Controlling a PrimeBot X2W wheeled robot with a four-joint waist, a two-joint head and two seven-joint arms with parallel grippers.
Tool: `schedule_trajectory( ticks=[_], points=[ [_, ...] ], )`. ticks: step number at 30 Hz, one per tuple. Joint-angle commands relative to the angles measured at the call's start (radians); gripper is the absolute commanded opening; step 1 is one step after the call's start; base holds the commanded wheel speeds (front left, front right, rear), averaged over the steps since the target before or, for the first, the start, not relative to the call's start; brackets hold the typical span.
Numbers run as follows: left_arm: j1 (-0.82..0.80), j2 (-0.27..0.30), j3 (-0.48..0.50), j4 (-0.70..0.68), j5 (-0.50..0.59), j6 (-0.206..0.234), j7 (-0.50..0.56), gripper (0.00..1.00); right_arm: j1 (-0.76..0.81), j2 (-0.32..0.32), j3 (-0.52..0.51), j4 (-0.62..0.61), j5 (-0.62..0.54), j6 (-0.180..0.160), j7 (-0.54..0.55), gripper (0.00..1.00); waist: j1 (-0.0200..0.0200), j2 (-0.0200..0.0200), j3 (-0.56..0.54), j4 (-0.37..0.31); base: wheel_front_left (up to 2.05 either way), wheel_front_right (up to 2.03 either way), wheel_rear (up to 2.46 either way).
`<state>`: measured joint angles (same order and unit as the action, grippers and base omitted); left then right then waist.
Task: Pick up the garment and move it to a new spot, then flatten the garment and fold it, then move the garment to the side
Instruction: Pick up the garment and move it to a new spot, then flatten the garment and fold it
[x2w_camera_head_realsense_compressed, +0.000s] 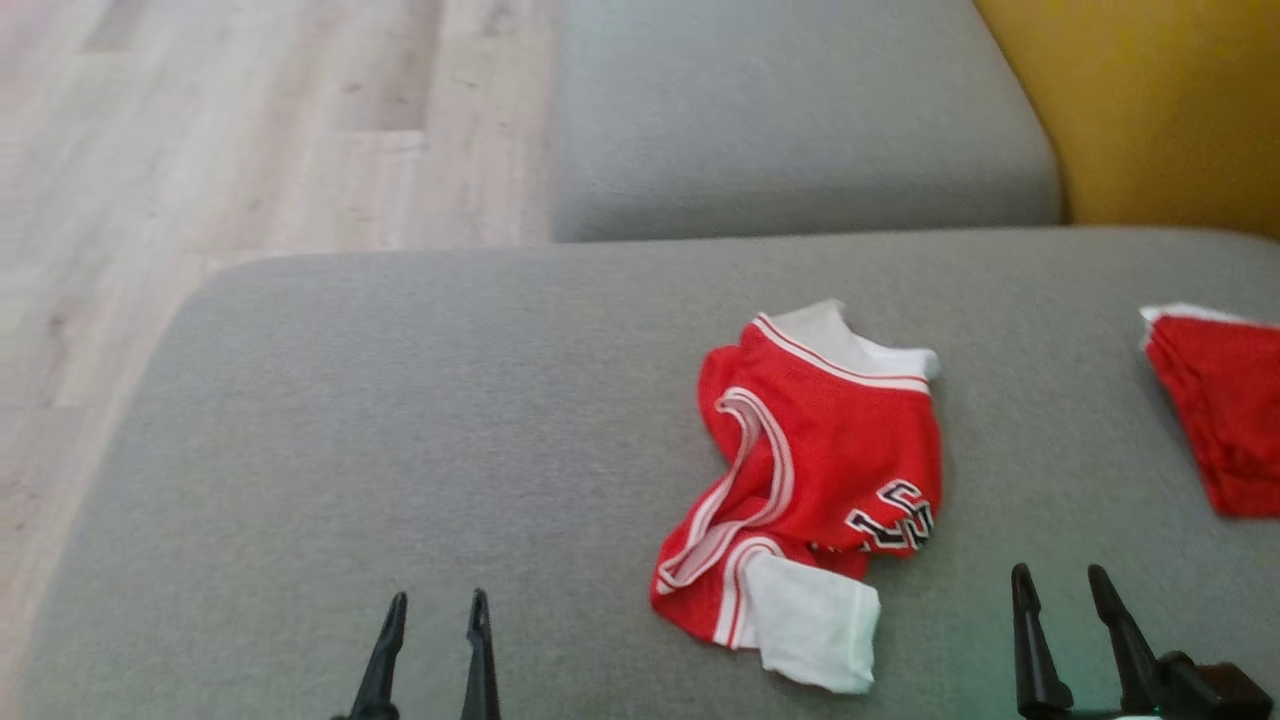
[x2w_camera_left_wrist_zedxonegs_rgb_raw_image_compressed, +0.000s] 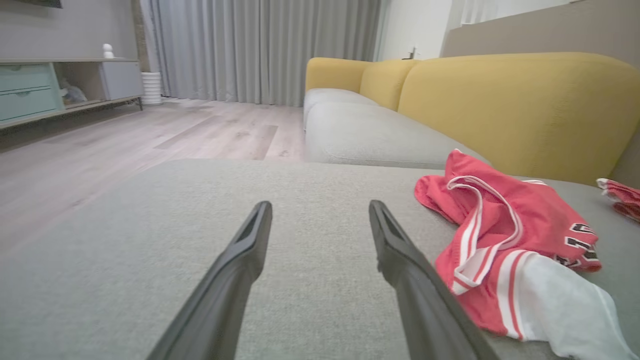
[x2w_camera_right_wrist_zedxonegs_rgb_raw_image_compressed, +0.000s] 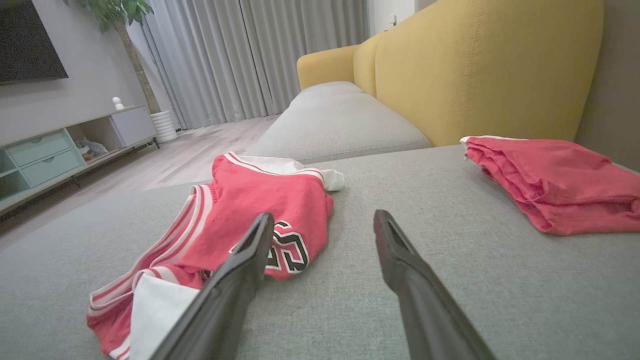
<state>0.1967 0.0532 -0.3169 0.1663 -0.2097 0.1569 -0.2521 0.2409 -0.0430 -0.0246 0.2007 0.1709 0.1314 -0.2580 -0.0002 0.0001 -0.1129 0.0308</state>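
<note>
Left gripper (x2w_camera_head_realsense_compressed: 438, 598) and right gripper (x2w_camera_head_realsense_compressed: 1058, 572) both spread, empty; crumpled red white-trimmed jersey (x2w_camera_head_realsense_compressed: 830, 450) on grey woven cushion (x2w_camera_head_realsense_compressed: 400, 420).

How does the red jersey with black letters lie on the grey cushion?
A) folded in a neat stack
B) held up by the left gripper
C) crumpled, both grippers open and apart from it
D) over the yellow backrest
C: the red jersey lies crumpled on the grey cushion; the left gripper and right gripper stand open, clear of it.
</note>
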Motion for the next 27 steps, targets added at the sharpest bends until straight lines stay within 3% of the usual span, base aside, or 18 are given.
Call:
schedule_trajectory(
  ticks=[1,27],
  points=[
    [-0.037,-0.003,0.040,-0.038,0.008,-0.003,-0.010,1.00,-0.030,-0.007,0.019,-0.038,0.007,-0.001,-0.004,1.00,0.0002,-0.0001,-0.024,0.032,0.00,0.00,0.00],
    [-0.046,-0.003,0.055,0.013,0.042,-0.052,-0.010,1.00,-0.026,-0.007,0.032,-0.040,0.021,-0.001,-0.004,1.00,0.0002,-0.0001,-0.018,0.030,0.00,0.00,0.00]
  ],
)
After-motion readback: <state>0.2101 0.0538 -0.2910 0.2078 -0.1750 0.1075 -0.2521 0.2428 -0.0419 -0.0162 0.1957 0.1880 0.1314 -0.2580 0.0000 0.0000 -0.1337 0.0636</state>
